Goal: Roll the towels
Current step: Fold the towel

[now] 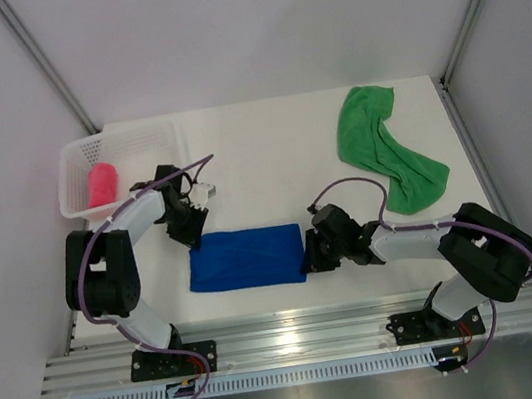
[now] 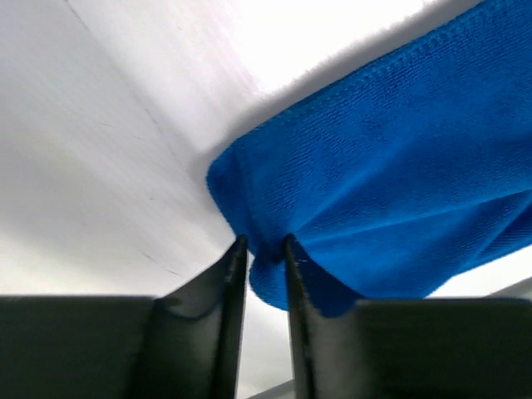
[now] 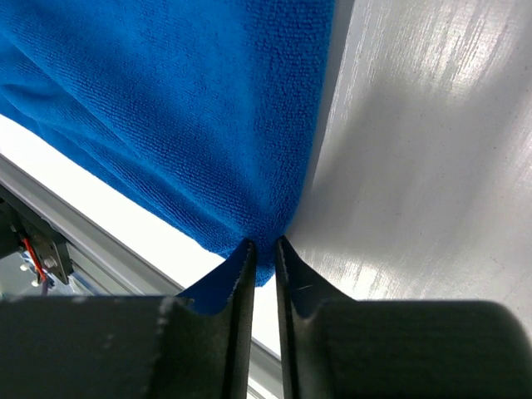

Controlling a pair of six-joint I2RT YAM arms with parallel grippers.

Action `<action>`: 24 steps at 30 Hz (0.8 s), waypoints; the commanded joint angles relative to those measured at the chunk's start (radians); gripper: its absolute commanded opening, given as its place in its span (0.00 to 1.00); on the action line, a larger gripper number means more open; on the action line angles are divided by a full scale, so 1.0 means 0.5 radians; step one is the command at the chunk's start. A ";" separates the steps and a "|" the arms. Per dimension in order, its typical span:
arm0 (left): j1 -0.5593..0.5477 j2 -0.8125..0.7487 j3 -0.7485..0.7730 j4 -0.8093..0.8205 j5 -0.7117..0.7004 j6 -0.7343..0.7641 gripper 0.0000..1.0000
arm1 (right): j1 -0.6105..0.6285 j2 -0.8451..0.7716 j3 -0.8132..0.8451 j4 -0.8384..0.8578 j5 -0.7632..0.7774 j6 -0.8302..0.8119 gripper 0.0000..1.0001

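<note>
Blue towel (image 1: pixel 246 257) lies flat between the two grippers. The left gripper (image 2: pixel 264 243) is opening at one puckered corner, its gap still narrow. The right gripper (image 3: pixel 263 243) has the opposite end at its nearly closed tips; whether it grips is unclear. A green towel (image 1: pixel 385 148) lies crumpled well beyond the right jaws. A pink towel (image 1: pixel 101 183) sits in a white mesh basket (image 1: pixel 124 136) beyond the left jaws.

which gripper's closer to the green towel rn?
Right. The right gripper sits at the right end of the blue towel, on the green towel side; the left gripper is at its far-left corner, farther off.
</note>
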 commanded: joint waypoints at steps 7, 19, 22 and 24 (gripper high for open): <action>0.028 -0.289 0.088 -0.088 -0.024 0.050 0.48 | -0.001 -0.028 0.189 -0.291 0.053 -0.144 0.23; -0.086 -0.642 -0.344 -0.395 0.124 0.133 0.50 | -0.178 -0.136 0.514 -0.614 0.016 -0.327 0.36; -0.113 -0.633 -0.390 -0.343 0.136 0.136 0.51 | -0.316 -0.069 0.612 -0.556 -0.042 -0.435 0.38; -0.116 -0.618 -0.402 -0.281 0.136 0.121 0.52 | -0.402 0.088 0.655 -0.464 -0.106 -0.484 0.38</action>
